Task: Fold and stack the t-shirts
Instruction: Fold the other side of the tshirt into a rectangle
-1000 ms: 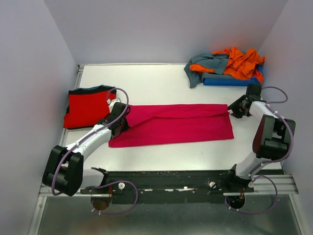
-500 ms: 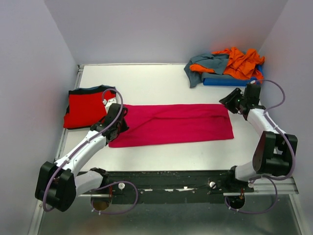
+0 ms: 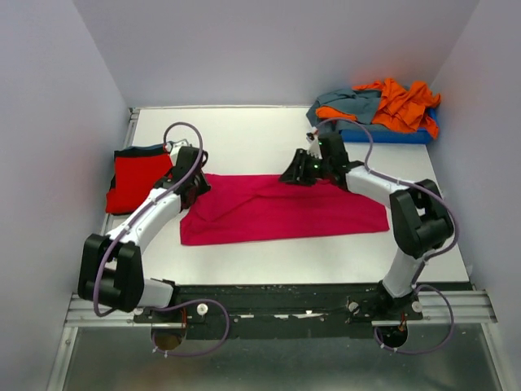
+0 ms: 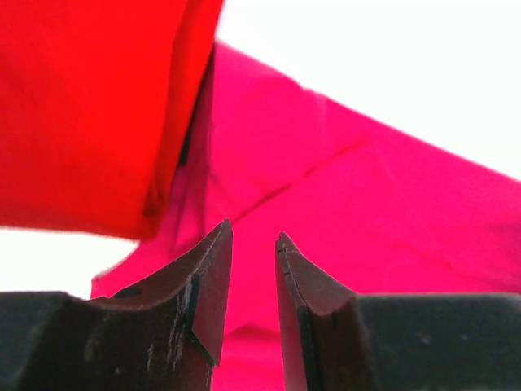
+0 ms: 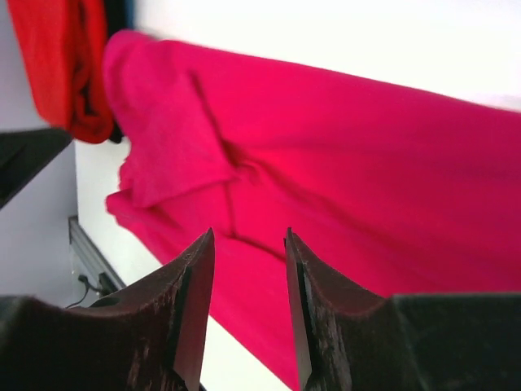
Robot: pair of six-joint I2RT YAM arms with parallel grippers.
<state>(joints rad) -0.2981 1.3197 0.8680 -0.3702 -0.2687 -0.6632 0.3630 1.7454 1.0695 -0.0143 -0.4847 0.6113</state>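
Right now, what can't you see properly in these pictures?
- Top view: the left arm covers the right edge of the red t-shirt.
- Top view: the heaped orange and grey t-shirts hide most of the blue tray; their number is unclear.
- Left wrist view: the red t-shirt is blurred and cut off by the edges.

right gripper point(image 5: 248, 244), jaws parted and empty, above the magenta-pink t-shirt point(image 5: 391, 171); red t-shirt point(image 5: 57, 65) beyond
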